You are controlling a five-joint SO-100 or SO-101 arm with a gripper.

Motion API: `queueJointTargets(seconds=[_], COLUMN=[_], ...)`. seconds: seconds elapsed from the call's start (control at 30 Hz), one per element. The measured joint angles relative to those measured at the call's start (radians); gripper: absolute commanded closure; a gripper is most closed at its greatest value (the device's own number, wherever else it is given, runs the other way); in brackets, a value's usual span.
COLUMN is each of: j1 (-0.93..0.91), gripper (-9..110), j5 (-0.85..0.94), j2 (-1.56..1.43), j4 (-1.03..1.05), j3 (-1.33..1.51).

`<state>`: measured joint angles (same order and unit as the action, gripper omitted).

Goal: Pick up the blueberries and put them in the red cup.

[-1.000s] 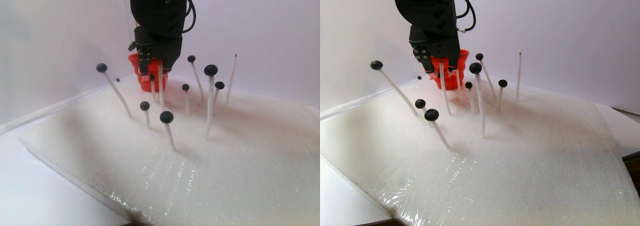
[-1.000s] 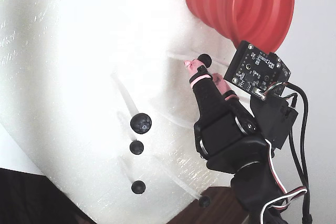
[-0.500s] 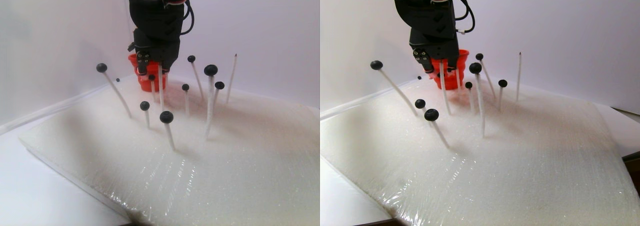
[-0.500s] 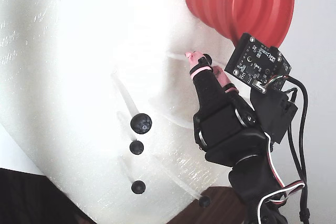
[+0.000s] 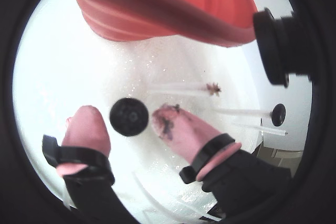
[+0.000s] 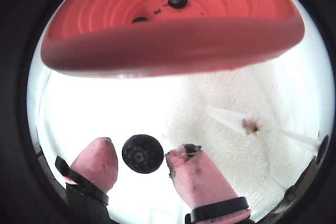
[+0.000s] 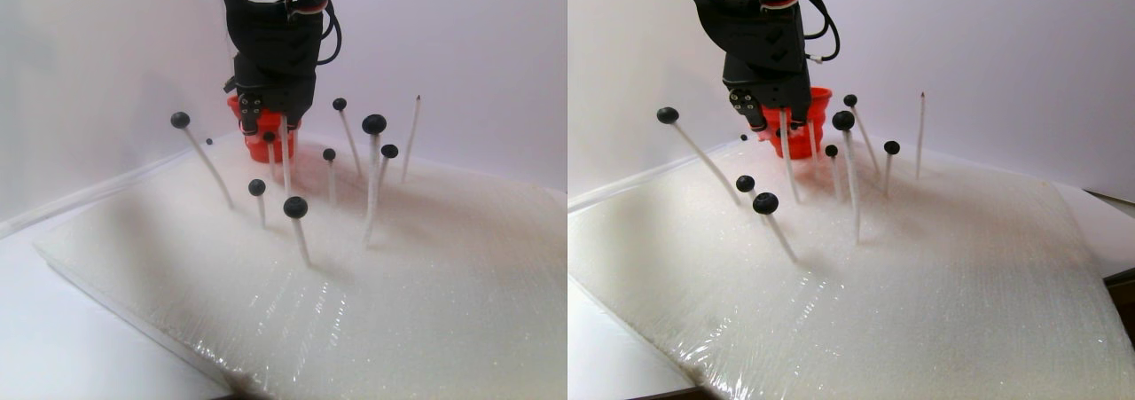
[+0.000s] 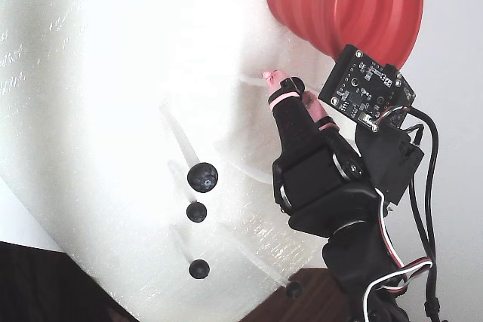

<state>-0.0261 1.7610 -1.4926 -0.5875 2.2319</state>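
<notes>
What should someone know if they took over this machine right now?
Pincer: open, its pink fingertips either side of one blueberry, gaps showing; not gripped.
Red cup: just beyond, two berries already inside.
Nearby stick: bare, stained tip.
Left: close on this berry, drop it in the cup, then pick the other berries off their sticks in the foam.

No readable text, label, brand, number or sign shows in any view. The small circuit board [image 8: 367, 90] just below the red cup [image 8: 355, 1] in the fixed view carries only tiny pale specks (too small and blurred to read as letters). The cup itself is plain, with no lettering.
</notes>
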Motion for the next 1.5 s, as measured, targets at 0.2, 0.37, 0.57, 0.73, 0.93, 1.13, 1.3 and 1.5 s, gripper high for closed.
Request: queueJointTargets(seconds=[0.2, 0.37, 0.57, 0.73, 0.93, 1.13, 1.3, 1.5], j1=[0.0, 0.0, 0.0, 0.0, 0.0, 0.0, 0.0, 0.0], gripper=[83, 83, 83, 83, 86, 87, 88, 89], j5=[0.0, 0.0, -0.026, -0.034, -0.034, -0.034, -0.032, -0.025], j2=[0.029, 0.037, 0.037, 0.037, 0.037, 0.037, 0.037, 0.037], j4=[-0.031, -0.043, -0.051, -0.063, -0.063, -0.063, -0.063, -0.063], j3=[-0.005, -0.006, -0.018, -0.021, -0.021, -0.021, -0.021, -0.021])
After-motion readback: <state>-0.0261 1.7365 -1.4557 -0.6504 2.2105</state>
